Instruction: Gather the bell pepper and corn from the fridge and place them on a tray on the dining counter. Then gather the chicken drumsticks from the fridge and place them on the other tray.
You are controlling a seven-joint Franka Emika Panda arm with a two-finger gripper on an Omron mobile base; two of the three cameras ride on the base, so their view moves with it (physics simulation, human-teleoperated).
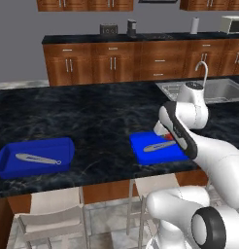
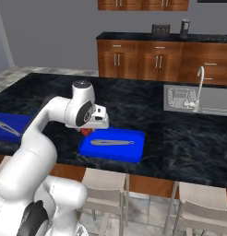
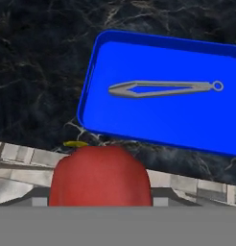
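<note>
The counter (image 1: 92,116) spreads below the gripper (image 2: 87,130). The tray (image 3: 187,125) lies just ahead of and under it, tongs (image 3: 163,89) inside. The pepper (image 3: 100,175) sits pinched between the widely spread jaws, above the tray's near edge. It looks light, firm and smooth-skinned, likely slippery; holding across its widest part seems safest.

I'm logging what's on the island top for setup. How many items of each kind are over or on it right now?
Blue trays: 2
Silver utensils: 2
Red bell pepper, in the hand: 1
Total: 5
</note>
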